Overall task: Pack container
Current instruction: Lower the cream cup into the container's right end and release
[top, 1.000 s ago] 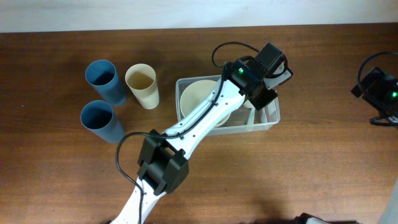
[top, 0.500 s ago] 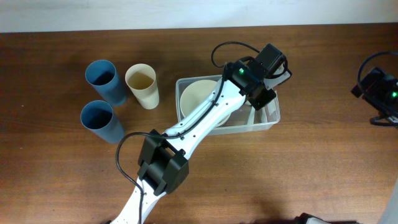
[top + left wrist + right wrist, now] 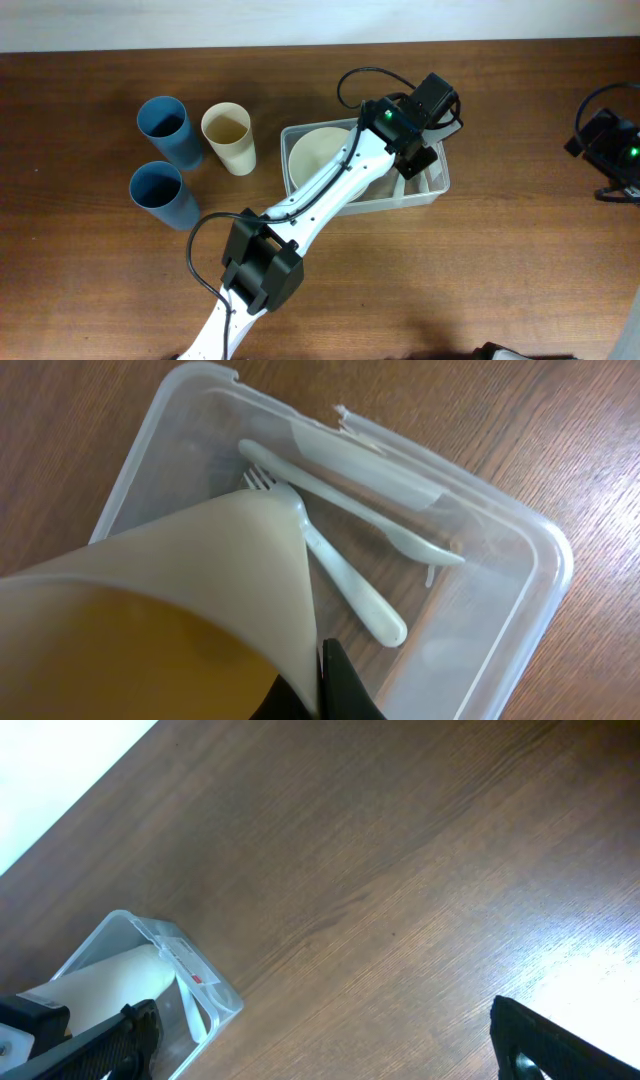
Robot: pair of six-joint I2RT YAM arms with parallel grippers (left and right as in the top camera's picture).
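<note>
Over the clear plastic rectangular container (image 3: 520, 540), my left claw (image 3: 322, 682) pinches the round cream bowl (image 3: 180, 590); next, I'd settle it flat.

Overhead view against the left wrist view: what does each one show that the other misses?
Only the overhead view shows two blue cups and a cream cup standing left of the container, plus the left arm and right arm. Only the left wrist view clearly shows a pale plastic fork and a second pale utensil, perhaps a knife, lying on the container's floor. Both show the clear container and the cream bowl in it.
</note>
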